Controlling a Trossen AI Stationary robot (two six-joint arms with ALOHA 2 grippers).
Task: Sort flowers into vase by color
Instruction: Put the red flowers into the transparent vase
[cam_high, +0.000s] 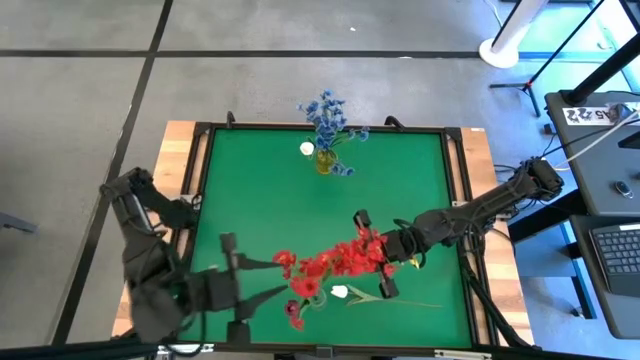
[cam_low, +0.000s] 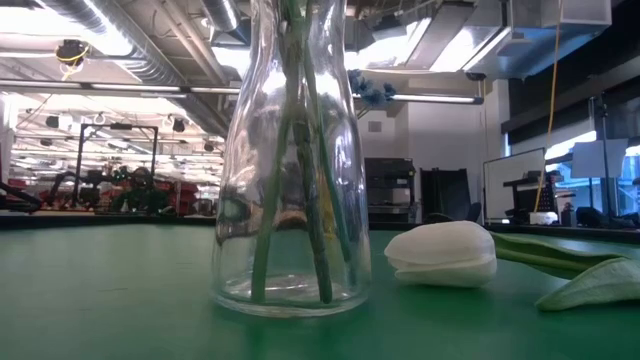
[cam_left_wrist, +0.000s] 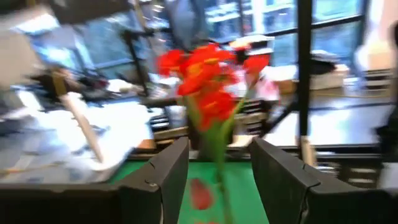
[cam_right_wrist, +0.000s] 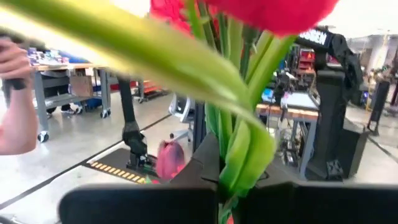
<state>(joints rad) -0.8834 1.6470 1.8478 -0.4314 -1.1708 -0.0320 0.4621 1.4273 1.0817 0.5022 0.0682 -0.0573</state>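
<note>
The right gripper (cam_high: 392, 247) has its fingers clamped on the red flowers' (cam_high: 335, 260) stems at the bench's (cam_high: 420, 180) near side; the left gripper's (cam_high: 262, 278) fingers stand apart beside them.

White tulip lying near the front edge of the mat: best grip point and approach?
Take the white tulip by its thin green stalk, which runs flat along the mat toward the right. Come straight down from above with the pincer across the stalk, partway out from the bud, clear of the red flowers beside it.
</note>
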